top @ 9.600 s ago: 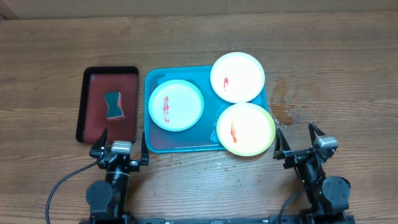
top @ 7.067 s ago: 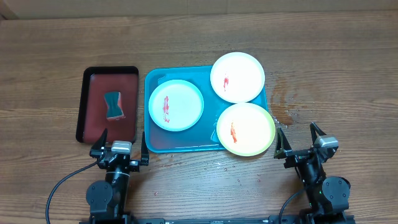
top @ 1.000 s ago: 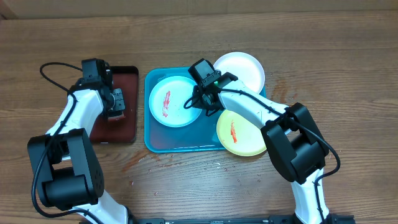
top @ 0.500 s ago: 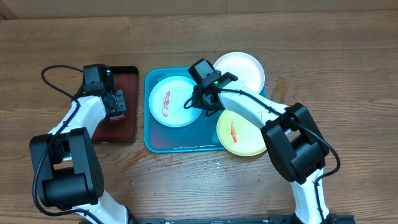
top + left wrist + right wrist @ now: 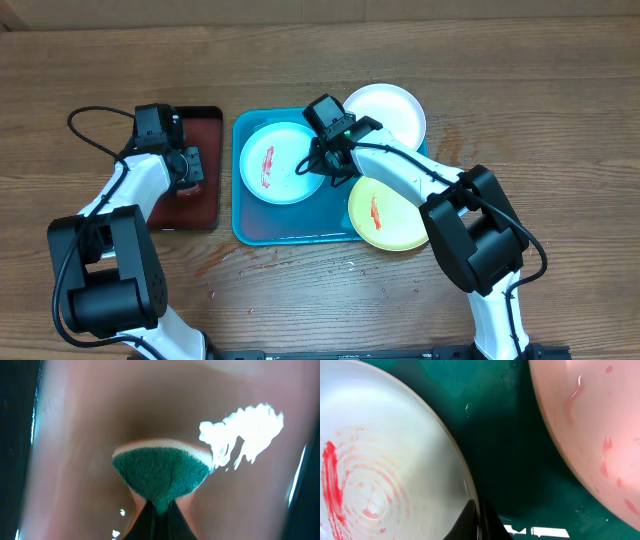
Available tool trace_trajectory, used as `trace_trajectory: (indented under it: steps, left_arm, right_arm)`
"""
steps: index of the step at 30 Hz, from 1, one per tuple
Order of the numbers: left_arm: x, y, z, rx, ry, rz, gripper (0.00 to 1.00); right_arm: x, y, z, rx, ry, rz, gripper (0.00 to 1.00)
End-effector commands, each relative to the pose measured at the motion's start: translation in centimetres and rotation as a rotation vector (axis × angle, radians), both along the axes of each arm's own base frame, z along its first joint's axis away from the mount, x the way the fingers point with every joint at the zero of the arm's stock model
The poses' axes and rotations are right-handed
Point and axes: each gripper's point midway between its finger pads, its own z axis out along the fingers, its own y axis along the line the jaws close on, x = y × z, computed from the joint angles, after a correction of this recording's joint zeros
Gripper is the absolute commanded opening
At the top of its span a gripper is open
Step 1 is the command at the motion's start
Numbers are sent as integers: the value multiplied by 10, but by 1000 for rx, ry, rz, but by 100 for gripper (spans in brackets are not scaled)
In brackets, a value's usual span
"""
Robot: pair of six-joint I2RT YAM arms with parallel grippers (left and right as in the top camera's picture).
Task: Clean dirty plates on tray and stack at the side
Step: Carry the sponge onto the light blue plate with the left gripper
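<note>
1. The turquoise tray [image 5: 262,228] lies mid-table and carries all three plates. The light blue plate [image 5: 280,160] fills its left half, the white plate [image 5: 392,108] overhangs its far right corner, and the yellow-green plate [image 5: 402,218] overhangs its near right corner.
2. Each plate shows a red smear, so by my reckoning no wiping has begun and nothing is stacked beside the tray.
3. The right gripper [image 5: 323,172] sits over the middle of the tray, jaws pressed together on the right rim of the light blue plate. I take that as a way to pin the plate so it cannot slide under scrubbing.
4. Left of the tray, the left gripper [image 5: 188,167] reaches into the black tray [image 5: 196,208]. Its jaws are clamped on the green sponge [image 5: 161,472], squeezing the near end to a point.
5. The sponge looks ready to be carried right, onto the blue plate's smear [image 5: 268,165].
6. With the rim pinched on the side away from the sponge, the smeared centre is left open for the other arm.
</note>
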Motion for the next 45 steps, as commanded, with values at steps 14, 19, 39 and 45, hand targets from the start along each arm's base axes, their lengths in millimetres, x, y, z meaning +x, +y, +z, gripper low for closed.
trace_trajectory:
  steps: [14,19,39,45]
  left_arm:
    - [38,-71,134,-236,-34,-268,4]
    - [29,-119,124,-310,5,-368,4]
    - [27,-152,15,-239,98,-304,4]
    - [18,-153,-20,-178,188,-309,4]
  right_arm:
    - [0,-3,-9,-19,12,-5,4]
    - [-2,-1,-9,-5,23,2,4]
    - [-10,7,-9,37,61,23,4]
    - [-14,9,-9,53,80,31,4]
